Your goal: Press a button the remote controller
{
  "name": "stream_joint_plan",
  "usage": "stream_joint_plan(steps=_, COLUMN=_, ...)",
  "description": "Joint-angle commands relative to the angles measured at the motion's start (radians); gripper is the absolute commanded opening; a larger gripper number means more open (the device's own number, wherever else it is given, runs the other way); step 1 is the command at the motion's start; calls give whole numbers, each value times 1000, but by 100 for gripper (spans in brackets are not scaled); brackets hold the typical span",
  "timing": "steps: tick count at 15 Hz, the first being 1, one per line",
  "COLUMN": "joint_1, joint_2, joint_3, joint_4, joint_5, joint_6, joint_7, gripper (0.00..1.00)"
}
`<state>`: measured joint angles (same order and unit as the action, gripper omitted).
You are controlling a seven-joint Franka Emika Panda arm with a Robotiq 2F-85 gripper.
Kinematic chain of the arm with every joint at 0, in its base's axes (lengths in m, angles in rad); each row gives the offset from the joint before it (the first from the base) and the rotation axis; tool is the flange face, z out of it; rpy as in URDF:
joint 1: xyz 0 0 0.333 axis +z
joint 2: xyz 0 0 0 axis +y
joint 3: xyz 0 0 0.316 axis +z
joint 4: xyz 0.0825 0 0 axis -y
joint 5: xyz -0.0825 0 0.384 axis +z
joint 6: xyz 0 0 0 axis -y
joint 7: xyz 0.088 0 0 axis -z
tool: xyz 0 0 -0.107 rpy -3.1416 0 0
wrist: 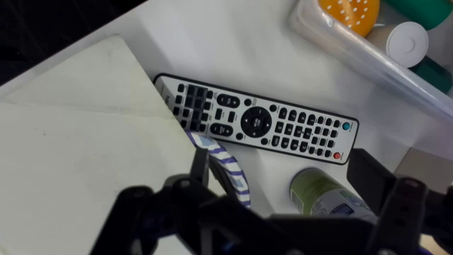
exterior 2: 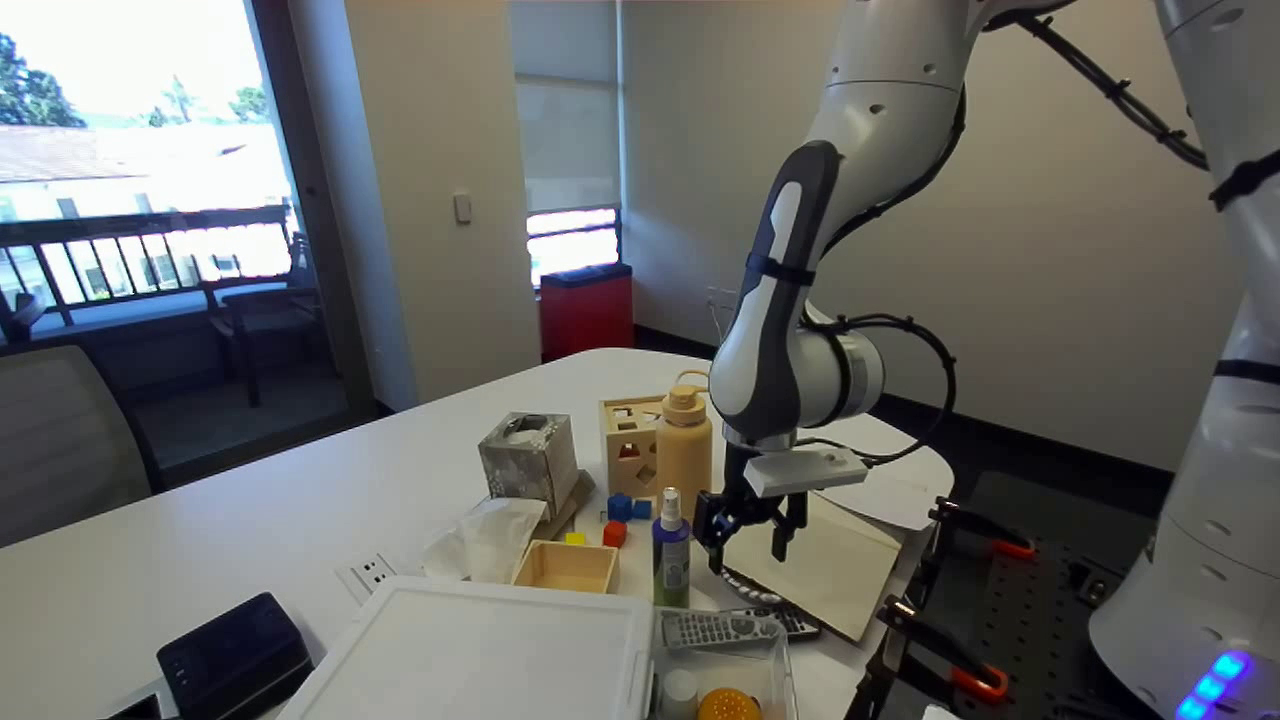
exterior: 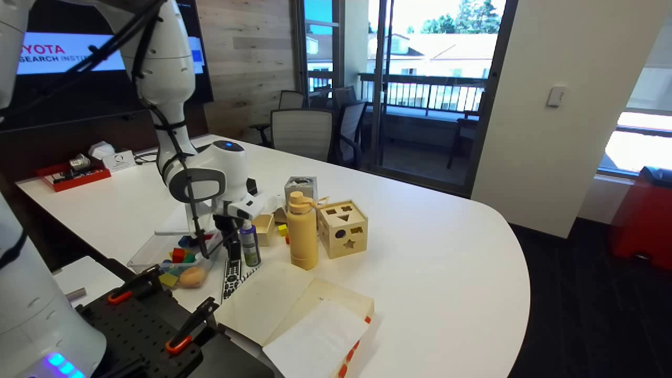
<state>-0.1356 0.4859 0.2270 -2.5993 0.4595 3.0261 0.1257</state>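
The remote controller (wrist: 256,122) lies flat on the white table, silver-faced with black buttons, one red and one teal button at its right end in the wrist view. Its left end is partly covered by the folder's edge, and a dark patch lies over some buttons there. It also shows in both exterior views (exterior: 231,281) (exterior 2: 798,622), partly through the clear bin's wall in one of them. My gripper (wrist: 279,156) is open and empty, its fingers apart above the table, beside the remote's long side. The gripper shows in both exterior views (exterior: 234,252) (exterior 2: 748,555).
A cream folder (wrist: 88,124) lies against the remote, with a purple-white striped curved item (wrist: 231,163) at its edge. A spray bottle (wrist: 315,194) stands close to the gripper's right finger. A clear bin (wrist: 350,42) of toys, a yellow bottle (exterior: 303,236) and a shape-sorter box (exterior: 344,231) stand nearby.
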Motion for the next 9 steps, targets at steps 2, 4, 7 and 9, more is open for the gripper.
stream_joint_plan(steps=2, joint_1=-58, joint_2=71, joint_3=82, joint_4=-17, joint_5=46, joint_6=131, joint_7=11, gripper=100)
stream_joint_plan(steps=4, joint_1=-65, joint_2=105, joint_3=96, joint_4=-17, joint_5=52, joint_6=190, joint_7=17, gripper=72)
stream_joint_plan(steps=7, joint_1=-64, joint_2=154, joint_3=106, joint_4=-13, joint_5=58, joint_6=291, joint_7=22, gripper=49)
stream_joint_plan(steps=9, joint_1=-57, joint_2=179, joint_3=102, joint_4=-9, joint_5=55, joint_6=337, joint_7=26, gripper=34)
